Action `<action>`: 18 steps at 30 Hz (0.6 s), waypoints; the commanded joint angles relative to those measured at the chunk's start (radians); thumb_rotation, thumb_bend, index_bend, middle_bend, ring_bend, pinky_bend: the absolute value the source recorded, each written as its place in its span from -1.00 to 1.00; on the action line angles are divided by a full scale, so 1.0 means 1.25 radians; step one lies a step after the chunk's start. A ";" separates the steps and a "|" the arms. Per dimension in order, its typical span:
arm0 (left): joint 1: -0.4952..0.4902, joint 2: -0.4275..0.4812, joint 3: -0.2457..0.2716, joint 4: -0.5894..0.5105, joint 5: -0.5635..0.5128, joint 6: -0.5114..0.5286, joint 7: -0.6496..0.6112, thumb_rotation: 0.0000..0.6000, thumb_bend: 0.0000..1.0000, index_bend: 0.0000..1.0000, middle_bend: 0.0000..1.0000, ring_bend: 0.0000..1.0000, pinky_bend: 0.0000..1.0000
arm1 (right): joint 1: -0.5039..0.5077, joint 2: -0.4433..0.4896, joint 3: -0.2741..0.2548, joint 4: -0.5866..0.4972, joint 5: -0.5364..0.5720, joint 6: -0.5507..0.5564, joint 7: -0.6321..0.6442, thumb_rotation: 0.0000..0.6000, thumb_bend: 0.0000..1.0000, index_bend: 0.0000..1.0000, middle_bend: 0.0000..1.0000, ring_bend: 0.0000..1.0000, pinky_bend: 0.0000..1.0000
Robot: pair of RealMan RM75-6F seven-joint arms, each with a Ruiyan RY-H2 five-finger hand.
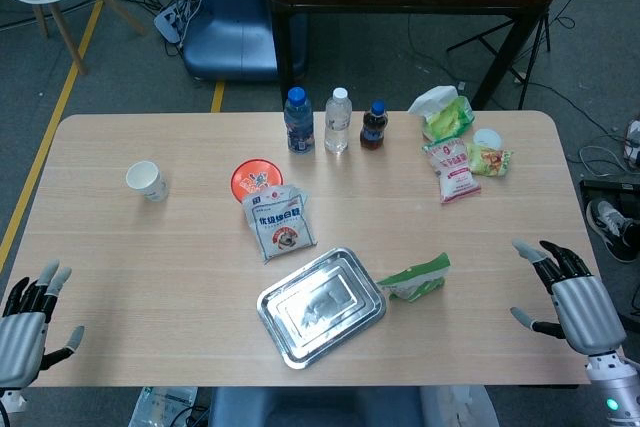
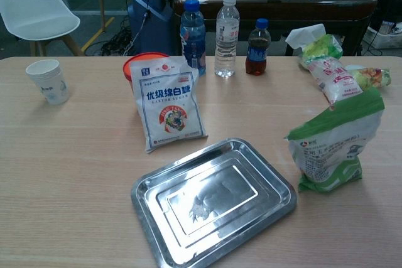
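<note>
- The left hand (image 1: 28, 332) is at the lower left corner of the head view, beside the near table edge; its fingers are spread and it holds nothing.
- The right hand (image 1: 572, 297) is at the lower right of the same view, palm turned inward, fingers apart and also empty. The chest view shows neither hand.
- The thing nearest to the right hand is the green-and-white bag (image 1: 416, 278), a little right of the frame centre; in the chest view it (image 2: 333, 145) stands upright at the right side.
- The bag is just beside the right corner of the steel tray (image 1: 322, 306), but it seems not to touch it.
- A good reach probably comes from the right side and low, so that the fingers close on the body of the bag and not on its folded top.
- The bag looks soft and light; a push may tip it against the tray rim, so the closing should be slow.
- Farther up the frame the white sugar bag (image 1: 279, 223) leans on the orange lid (image 1: 259, 179); both stay out of the way.
- The paper cup (image 1: 147, 180) is well apart at the left.
</note>
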State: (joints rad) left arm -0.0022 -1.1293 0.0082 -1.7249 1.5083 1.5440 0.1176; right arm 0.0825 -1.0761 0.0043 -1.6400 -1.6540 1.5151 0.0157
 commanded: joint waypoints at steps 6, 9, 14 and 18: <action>-0.001 0.001 0.001 0.005 0.005 -0.005 -0.008 1.00 -0.39 -0.86 -1.00 -0.81 -1.00 | 0.006 -0.001 0.001 -0.002 0.009 -0.015 -0.006 1.00 -0.83 -0.70 -0.46 -0.73 -0.66; -0.001 0.001 0.002 0.004 0.011 -0.003 -0.011 1.00 -0.39 -0.86 -1.00 -0.81 -1.00 | 0.013 0.002 0.007 0.000 0.023 -0.030 0.006 1.00 -0.83 -0.70 -0.46 -0.73 -0.66; -0.001 0.003 0.005 -0.001 0.014 -0.007 -0.010 1.00 -0.39 -0.86 -1.00 -0.81 -1.00 | 0.051 -0.010 0.016 0.023 0.041 -0.092 0.033 1.00 -0.83 -0.70 -0.46 -0.73 -0.66; -0.003 0.003 0.006 -0.007 0.017 -0.013 -0.003 1.00 -0.39 -0.86 -1.00 -0.81 -1.00 | 0.077 -0.050 0.020 0.065 0.055 -0.136 0.067 1.00 -0.83 -0.70 -0.46 -0.73 -0.66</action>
State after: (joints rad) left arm -0.0055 -1.1260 0.0159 -1.7332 1.5286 1.5290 0.1134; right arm 0.1619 -1.1181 0.0256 -1.5810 -1.5963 1.3685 0.0807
